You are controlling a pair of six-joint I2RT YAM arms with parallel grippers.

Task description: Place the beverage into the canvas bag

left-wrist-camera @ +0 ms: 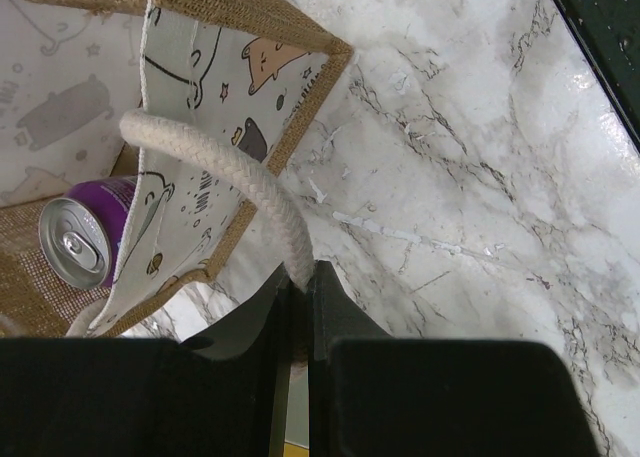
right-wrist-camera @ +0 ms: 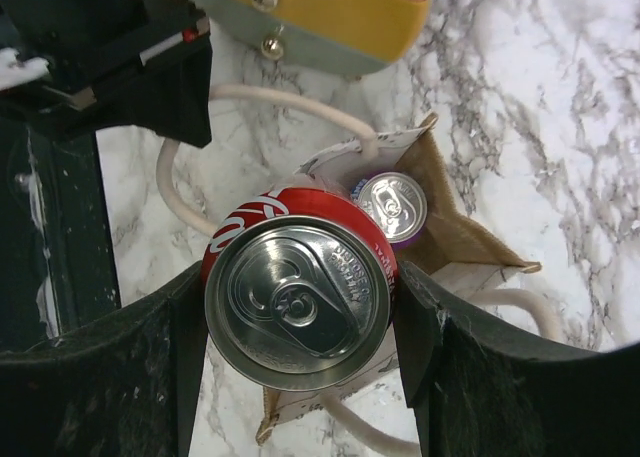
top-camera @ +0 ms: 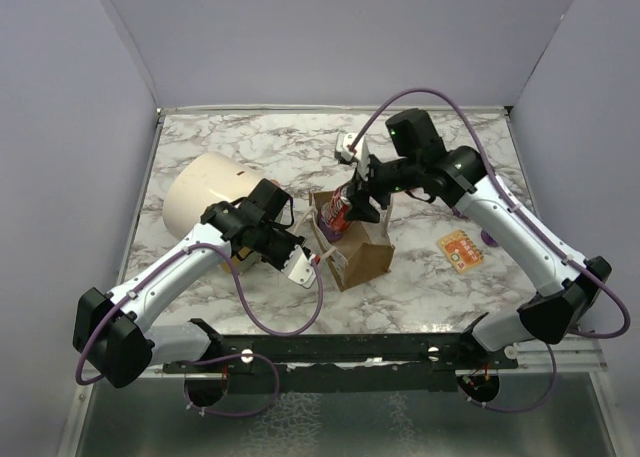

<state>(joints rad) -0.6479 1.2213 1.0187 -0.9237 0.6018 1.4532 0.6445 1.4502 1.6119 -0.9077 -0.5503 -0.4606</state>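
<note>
The right gripper (top-camera: 362,192) clamps the red can (right-wrist-camera: 298,312) above the canvas bag (top-camera: 365,257); the left gripper (left-wrist-camera: 300,307) pinches a rope handle (left-wrist-camera: 215,162). Released off-centre, it could strike the purple can (right-wrist-camera: 393,207) or the rim

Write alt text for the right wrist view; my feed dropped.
The right gripper clamps a red soda can, seen from above, over the open canvas bag, where a purple can already stands. A cream rope handle loops over the marble table behind it.
</note>
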